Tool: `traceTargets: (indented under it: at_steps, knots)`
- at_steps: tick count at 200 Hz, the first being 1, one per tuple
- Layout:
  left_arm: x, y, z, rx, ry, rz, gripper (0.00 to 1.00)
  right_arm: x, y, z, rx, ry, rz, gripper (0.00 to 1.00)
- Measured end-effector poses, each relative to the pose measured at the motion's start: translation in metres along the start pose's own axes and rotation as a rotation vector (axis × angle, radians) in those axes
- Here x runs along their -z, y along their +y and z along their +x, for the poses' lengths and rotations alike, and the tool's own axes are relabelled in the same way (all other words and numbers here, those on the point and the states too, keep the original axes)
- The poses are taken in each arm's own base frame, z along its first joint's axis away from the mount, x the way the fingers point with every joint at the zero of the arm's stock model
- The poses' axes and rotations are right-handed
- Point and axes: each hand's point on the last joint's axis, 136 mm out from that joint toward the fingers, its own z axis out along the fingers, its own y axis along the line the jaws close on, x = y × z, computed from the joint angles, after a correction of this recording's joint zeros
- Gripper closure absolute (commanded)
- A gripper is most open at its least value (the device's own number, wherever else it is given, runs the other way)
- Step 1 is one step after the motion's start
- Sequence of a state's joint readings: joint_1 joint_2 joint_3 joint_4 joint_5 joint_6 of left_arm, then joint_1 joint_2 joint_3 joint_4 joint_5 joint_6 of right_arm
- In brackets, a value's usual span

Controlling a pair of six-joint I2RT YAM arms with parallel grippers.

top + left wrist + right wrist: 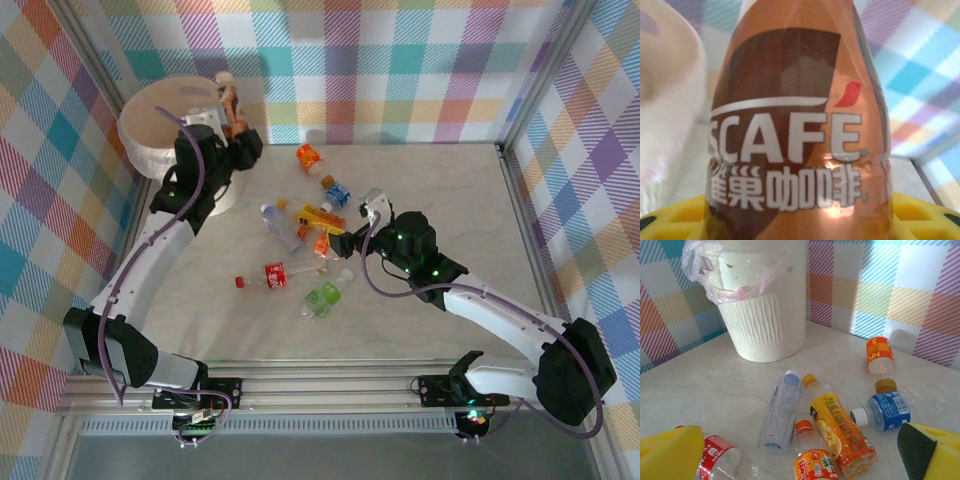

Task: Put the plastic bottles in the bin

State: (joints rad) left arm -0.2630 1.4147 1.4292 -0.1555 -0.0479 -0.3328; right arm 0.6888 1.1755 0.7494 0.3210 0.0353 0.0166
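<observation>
Nearest the arm bases, a green-labelled bottle [323, 298] and a red-labelled bottle [268, 277] lie on the tabletop [450, 200]. Just beyond, the right hand [347, 243] hangs empty, fingers wide apart, by a cluster of bottles [318, 215]. Farthest back, the left hand [232, 118] is clamped on a brown coffee bottle [800, 125] at the rim of the bin [135, 120] — not yet dropped, so most of the job is left.
</observation>
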Motion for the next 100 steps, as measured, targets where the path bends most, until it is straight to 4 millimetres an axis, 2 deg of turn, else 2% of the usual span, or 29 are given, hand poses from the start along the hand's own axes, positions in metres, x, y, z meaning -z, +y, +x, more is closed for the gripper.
traceTargets:
  at_steps: [18,41,70,100]
  knots:
    - [0.000,0.012,-0.030,0.050,-0.076,-0.049,0.52,0.000,-0.004,0.000,-0.013,0.001,0.026,0.00]
    - [-0.009,0.032,-0.049,0.121,-0.127,-0.103,0.51,0.000,-0.006,0.003,-0.021,0.013,0.037,0.00]
    - [-0.037,0.058,-0.050,0.225,-0.133,-0.168,0.50,0.001,-0.006,0.010,-0.022,0.042,0.034,0.00]
    - [-0.063,0.075,-0.046,0.312,-0.139,-0.217,0.49,0.006,-0.006,0.009,-0.021,0.045,0.037,0.00]
